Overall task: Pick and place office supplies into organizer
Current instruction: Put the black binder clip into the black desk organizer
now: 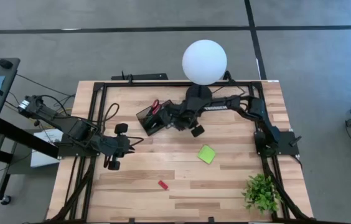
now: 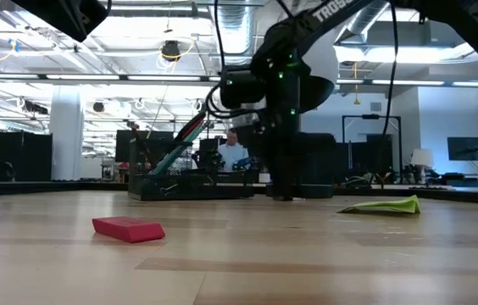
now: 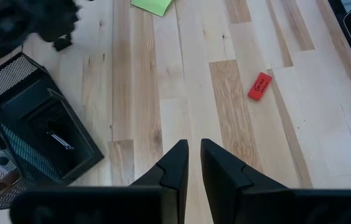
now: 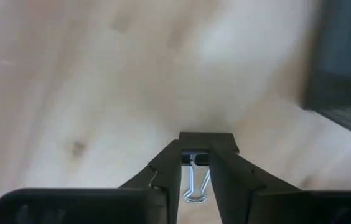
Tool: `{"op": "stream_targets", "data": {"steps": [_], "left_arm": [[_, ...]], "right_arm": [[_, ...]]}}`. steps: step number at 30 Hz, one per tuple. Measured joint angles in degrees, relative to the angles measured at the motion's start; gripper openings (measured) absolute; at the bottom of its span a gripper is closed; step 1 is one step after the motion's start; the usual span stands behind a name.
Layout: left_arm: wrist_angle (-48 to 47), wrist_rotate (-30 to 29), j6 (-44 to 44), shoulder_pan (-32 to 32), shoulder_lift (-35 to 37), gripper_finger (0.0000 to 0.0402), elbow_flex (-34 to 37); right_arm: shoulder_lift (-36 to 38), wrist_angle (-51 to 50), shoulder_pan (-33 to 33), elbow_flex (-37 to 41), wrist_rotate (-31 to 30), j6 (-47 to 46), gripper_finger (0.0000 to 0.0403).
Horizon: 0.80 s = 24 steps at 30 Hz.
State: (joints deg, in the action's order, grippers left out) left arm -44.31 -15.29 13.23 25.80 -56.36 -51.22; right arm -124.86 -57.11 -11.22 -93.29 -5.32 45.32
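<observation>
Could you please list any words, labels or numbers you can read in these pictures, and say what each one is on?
"TROS", cut off by the picture's edge: white letters on the right arm in the low view.
White lettering on the same arm in the high view: too small to read.
Red eraser: no readable print.

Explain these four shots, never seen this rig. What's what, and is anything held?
Two robot arms work at a wooden table. One camera looks straight down, one sits at table height, and one rides on each wrist. The right gripper, beside the black organizer, is closed on a binder clip. The left gripper holds nothing, its fingers nearly together. On the table lie a green sticky-note pad, a small red piece, a plant and a globe lamp.
</observation>
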Motion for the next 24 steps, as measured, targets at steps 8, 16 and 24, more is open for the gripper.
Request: {"op": "stream_targets", "data": {"steps": [8, 16, 24], "left_arm": [[0.02, -0.02, 0.00, -0.01, -0.01, 0.0038, 0.00], [0.04, 0.61, -0.02, -0.02, 0.00, 0.0038, 0.00], [0.09, 1.47, -0.02, 0.00, -0.01, 0.0038, 0.00]], "right_arm": [[0.20, -1.21, 8.09, 0.33, -7.16, -1.61, 0.0075], [0.09, -1.94, 14.12, 0.41, -11.86, -2.03, 0.0075], [0.09, -4.37, 19.29, 0.38, -16.29, -5.95, 0.0076]]}}
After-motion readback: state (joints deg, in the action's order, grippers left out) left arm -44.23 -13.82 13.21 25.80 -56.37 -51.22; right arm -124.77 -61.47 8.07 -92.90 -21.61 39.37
